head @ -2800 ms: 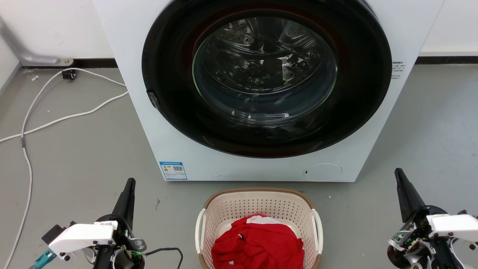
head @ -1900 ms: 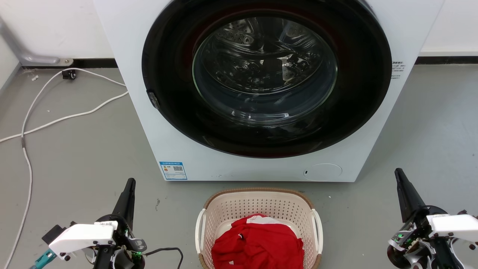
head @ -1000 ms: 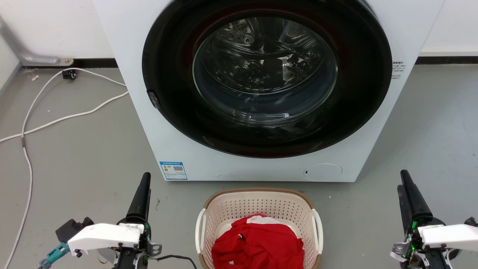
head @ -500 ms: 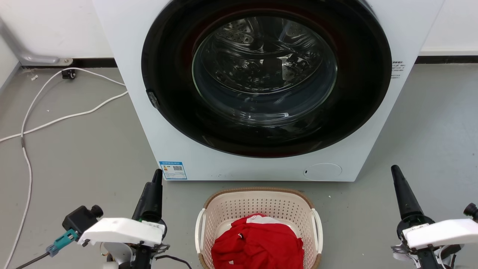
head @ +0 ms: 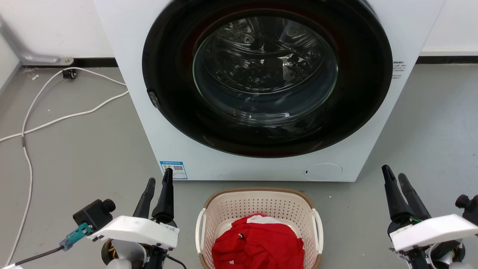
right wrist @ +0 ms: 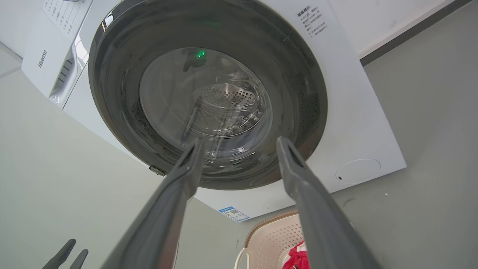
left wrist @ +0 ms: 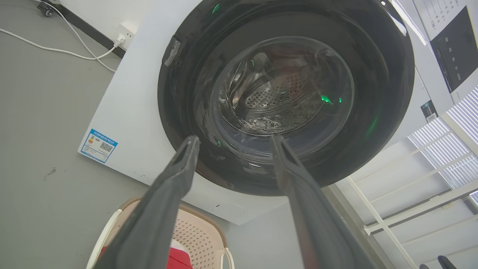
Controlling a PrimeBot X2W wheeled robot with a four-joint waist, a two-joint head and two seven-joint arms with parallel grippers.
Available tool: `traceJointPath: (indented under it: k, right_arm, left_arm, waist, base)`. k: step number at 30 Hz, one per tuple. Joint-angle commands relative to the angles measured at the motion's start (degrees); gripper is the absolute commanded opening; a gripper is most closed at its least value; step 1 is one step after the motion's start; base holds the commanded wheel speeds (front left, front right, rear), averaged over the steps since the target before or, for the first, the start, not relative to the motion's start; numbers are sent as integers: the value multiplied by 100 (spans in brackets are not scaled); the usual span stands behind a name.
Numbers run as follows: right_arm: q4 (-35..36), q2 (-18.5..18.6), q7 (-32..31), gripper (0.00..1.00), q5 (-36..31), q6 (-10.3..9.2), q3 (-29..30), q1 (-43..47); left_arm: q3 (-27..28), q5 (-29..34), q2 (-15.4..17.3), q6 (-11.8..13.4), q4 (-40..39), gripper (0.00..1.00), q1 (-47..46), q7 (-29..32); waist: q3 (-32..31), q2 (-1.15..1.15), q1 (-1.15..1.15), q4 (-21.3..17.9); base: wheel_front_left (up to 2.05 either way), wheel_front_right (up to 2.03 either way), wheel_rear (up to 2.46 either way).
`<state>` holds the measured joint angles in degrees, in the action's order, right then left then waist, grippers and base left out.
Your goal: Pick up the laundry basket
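Note:
The laundry basket [head: 257,207], cream with perforated walls, a brown rim and white side handles, stands on the floor in front of the washing machine, with a red garment [head: 257,244] piled inside. My left gripper [head: 160,176] is open to the basket's left, apart from it, fingers pointing at the machine. My right gripper [head: 393,172] is open farther off to the basket's right. The left wrist view has the left gripper [left wrist: 234,138] open, with the basket [left wrist: 201,235] low between its fingers. In the right wrist view the right gripper [right wrist: 241,141] is open, with the basket [right wrist: 272,239] low in the view.
The white washing machine [head: 157,123], its dark round door shut, stands right behind the basket. A white cable [head: 56,119] snakes over the grey floor at the left. Bare floor lies on both sides of the basket.
Both grippers have turned, so that their open fingers now show apart. My left arm has moved right and forward, closer to the basket. My right arm has shifted slightly left. The basket has not moved.

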<state>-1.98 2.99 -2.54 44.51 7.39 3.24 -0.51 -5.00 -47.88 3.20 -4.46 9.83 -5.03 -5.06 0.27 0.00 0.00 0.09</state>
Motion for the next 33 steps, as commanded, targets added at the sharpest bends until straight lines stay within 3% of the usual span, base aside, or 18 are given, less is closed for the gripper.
traceJointPath:
  k: [1,33]
  right_arm:
    - [100,8,41,100,-245,8,-12,-4]
    - [-444,142,675,100,-2539,12,2,-166]
  left_arm:
    - [-38,225,10,26,-73,100,-136,-58]
    - [-402,2446,-9,146,85,100,-133,-542]
  waist:
    - [2,0,0,1]
    - [7,0,0,60]
  base:
    - [0,0,0]
    - [0,0,0]
